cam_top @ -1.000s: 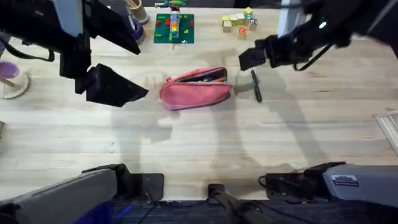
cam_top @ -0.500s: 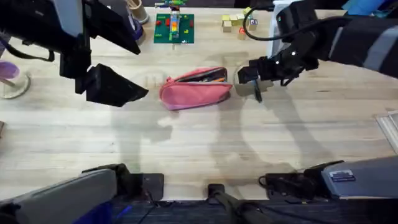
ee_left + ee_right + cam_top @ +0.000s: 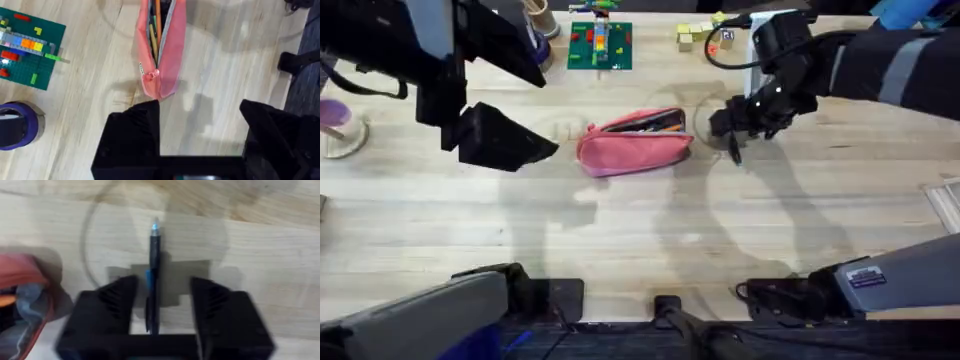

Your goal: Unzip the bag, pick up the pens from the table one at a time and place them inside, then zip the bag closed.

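Right end effector [image 3: 159,311] descending over the black pen [image 3: 153,275], which lies flat on the counter [image 3: 620,240]. In the right wrist view the two fingers stand spread, one on each side of the barrel with bare wood showing on both sides. The pen's long axis runs straight out ahead of the fingers, midway between them. This alignment appears chosen so that closing would pinch the barrel across its width, not along its length. Whether the fingertips already reach the counter is hard to tell, as the view is soft.

The bag [image 3: 635,140] lies just beside this end effector, toward the left arm. Its zipper is already open along the top, and an orange pen [image 3: 157,15] with other slim contents rests inside between the gaping edges. The open mouth faces upward, so a pen can be lowered into it from above. From this the unzipping is judged done and one pen stowed, with the black pen remaining on the counter.

The left end effector [image 3: 200,135] hovers close to the near end of the bag, its fingers spread and empty. The zipper pull [image 3: 151,75] lies just ahead of it. This waiting position is probably kept so that it can steady the bag or take the pull for closing.

A green building-block plate [image 3: 27,45] and a purple cup [image 3: 17,125] lie to one side of the bag, clear of the work.
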### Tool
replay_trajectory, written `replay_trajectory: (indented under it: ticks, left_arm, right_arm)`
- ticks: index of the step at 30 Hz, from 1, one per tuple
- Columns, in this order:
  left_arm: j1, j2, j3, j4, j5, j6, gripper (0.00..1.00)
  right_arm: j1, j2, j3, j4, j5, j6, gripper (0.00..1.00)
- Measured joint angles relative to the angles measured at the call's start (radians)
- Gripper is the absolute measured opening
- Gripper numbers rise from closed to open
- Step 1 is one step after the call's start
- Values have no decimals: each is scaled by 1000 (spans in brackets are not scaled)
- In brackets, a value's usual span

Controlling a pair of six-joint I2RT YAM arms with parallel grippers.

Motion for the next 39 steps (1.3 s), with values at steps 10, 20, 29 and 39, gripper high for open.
replay_trajectory:
  ticks: [10,20,29,39]
  left_arm:
    - [0,0,0,0,0,0,995]
    - [0,0,0,0,0,0,995]
    - [0,0,0,0,0,0,994]
    - [0,0,0,0,0,0,995]
  right_arm:
    - [-6,6,9,8,34,8,38]
    - [0,-56,88,-1,-82,-99,32]
    - [25,-209,146,102,-396,-526,32]
    - [136,-196,146,97,-659,-1072,35]
